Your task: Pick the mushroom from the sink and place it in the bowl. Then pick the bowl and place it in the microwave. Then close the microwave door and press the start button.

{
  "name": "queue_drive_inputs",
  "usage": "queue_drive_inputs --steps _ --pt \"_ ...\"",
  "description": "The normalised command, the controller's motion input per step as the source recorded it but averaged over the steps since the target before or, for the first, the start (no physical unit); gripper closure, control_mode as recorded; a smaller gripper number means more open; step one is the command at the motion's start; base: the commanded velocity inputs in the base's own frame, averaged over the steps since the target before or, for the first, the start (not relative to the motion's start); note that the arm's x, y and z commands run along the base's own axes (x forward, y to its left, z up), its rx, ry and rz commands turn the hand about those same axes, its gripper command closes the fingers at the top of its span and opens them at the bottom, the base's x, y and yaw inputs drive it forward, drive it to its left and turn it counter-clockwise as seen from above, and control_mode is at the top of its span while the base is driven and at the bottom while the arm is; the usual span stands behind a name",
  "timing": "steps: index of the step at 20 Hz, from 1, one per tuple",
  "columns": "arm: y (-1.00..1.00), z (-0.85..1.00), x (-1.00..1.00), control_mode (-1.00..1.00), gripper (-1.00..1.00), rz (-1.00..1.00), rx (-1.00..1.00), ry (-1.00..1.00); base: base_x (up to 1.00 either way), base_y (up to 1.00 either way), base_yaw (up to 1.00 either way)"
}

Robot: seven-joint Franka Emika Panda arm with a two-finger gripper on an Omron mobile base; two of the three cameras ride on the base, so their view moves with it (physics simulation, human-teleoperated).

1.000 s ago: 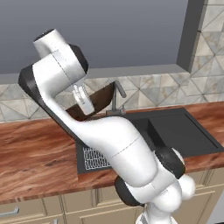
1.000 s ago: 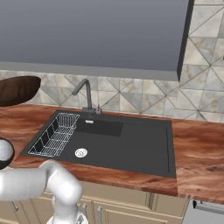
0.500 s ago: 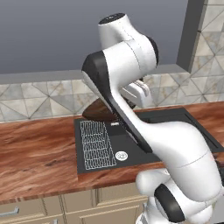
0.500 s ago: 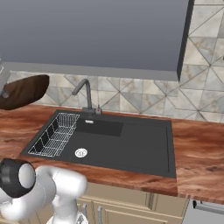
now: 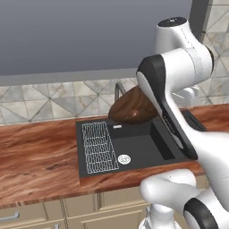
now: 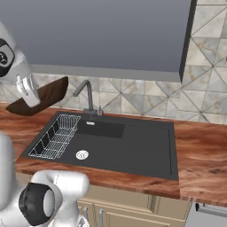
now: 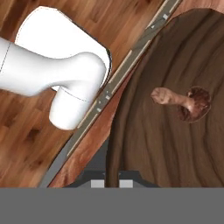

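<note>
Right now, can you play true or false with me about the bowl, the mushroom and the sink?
1. The mushroom lies inside the bowl. True.
2. The bowl sits flat on the counter. False: the gripper holds it tilted in the air, clamped on its rim.
3. The sink has a wire rack in it. True.
4. The tap is pouring water. False: no water comes out of the tap.
5. The bowl is white. False: it is dark brown wood.

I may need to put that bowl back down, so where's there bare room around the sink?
Bare wooden counter lies right of the sink, and more left of its wire rack. The sink's flat drainer side is bare too. It is tight behind, by the tap and wall.
</note>
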Motion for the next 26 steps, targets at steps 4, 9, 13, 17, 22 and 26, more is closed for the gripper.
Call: queue_drive_inputs --steps 4,9,13,17,22,26 --pt "-0.35 0.01 0.1 -1.0 1.0 0.05 0.03 0.0 0.0 0.0 0.0" --pt "-0.09 -0.05 0.01 -1.0 1.0 0.01 0.12 -0.1 0.0 0.0 0.0" --pt "-0.2 0.0 0.0 -1.0 1.0 -0.02 0.34 -0.08 0.0 0.0 0.0" --pt "-0.05 0.0 0.0 -1.0 1.0 -0.14 0.26 -0.07 0.0 0.0 0.0" --pt "0.01 0.0 0.0 -1.0 1.0 -0.3 0.09 -0.02 0.0 0.0 0.0" --pt "0.05 0.0 0.0 -1.0 1.0 -0.41 0.0 0.0 0.0 0.0 0.0"
